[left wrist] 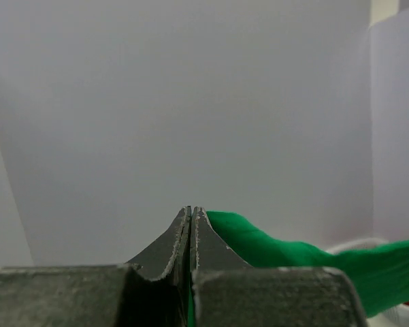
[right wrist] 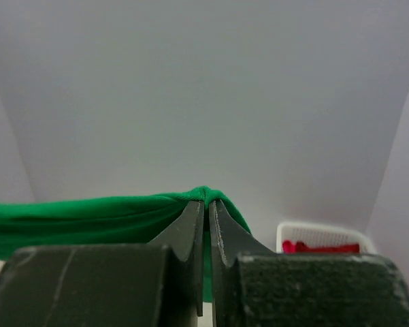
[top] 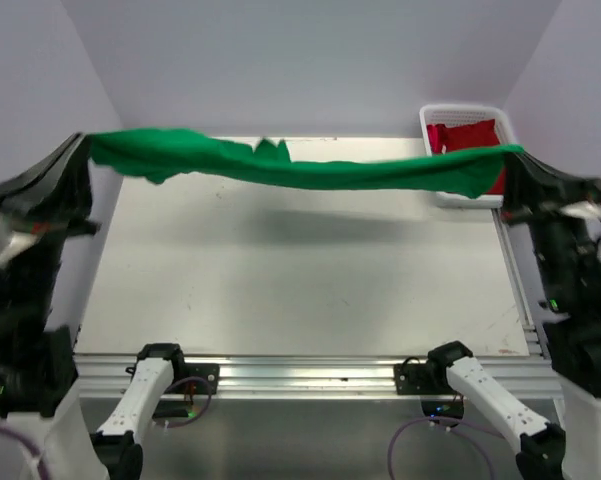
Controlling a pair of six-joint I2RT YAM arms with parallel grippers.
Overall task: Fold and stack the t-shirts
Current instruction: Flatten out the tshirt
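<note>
The green t-shirt hangs stretched in the air across the table's far half, held at both ends. My left gripper is shut on its left end, high at the far left; in the left wrist view the cloth trails off to the right. My right gripper is shut on its right end, high at the far right; in the right wrist view the green cloth bunches over the tips. The red t-shirt lies crumpled in the basket; it also shows in the right wrist view.
The white mesh basket stands at the table's far right corner, partly behind the shirt's right end; its rim shows in the right wrist view. The white table top lies below the shirt. An aluminium rail runs along the near edge.
</note>
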